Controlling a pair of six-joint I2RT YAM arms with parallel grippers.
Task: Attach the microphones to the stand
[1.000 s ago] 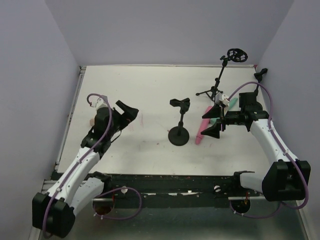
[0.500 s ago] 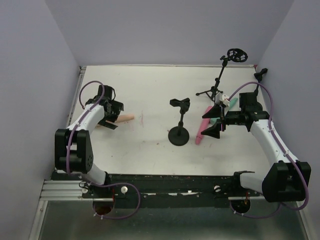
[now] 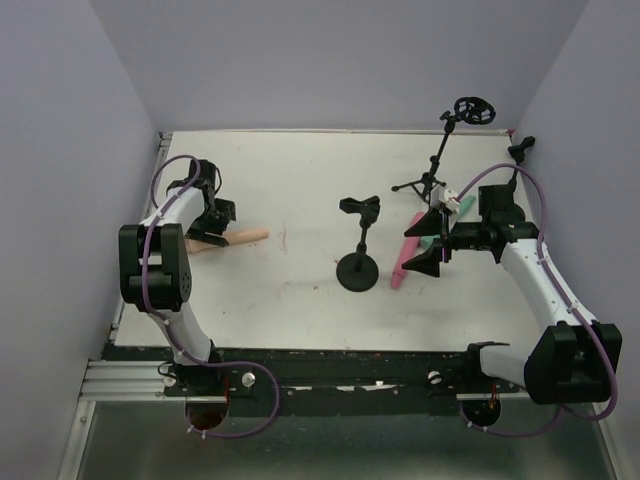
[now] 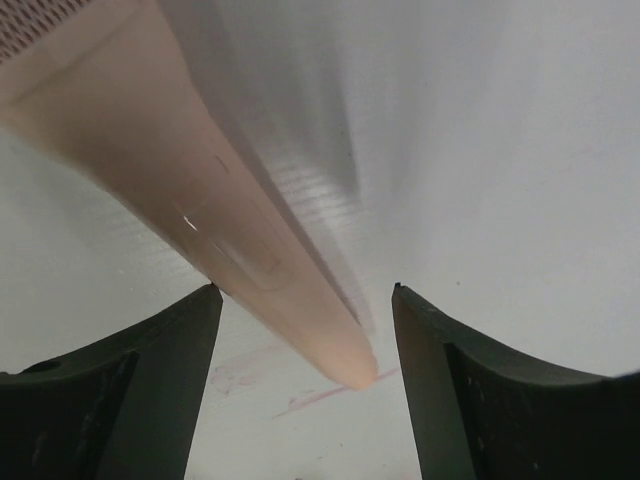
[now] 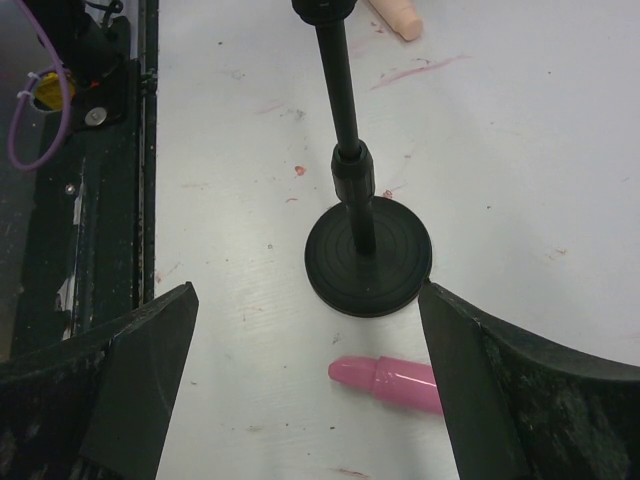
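– Checking left wrist view: peach microphone (image 4: 190, 190) lies on the table (image 4: 500, 150) between the fingers of the left gripper (image 4: 306, 288); overhead shows much of its length.
– Grip?
– Jaws wide, nothing clamped.

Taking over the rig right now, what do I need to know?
Left gripper: open, jaws straddling the peach mic, which lies flat at the table's left; not clamped yet.
Right gripper: open, empty, over the pink mic and teal mic, both lying right of the round-base stand.
Done: nothing. That stand and the tripod stand at back right are bare.
Left: pick up and attach all three mics.
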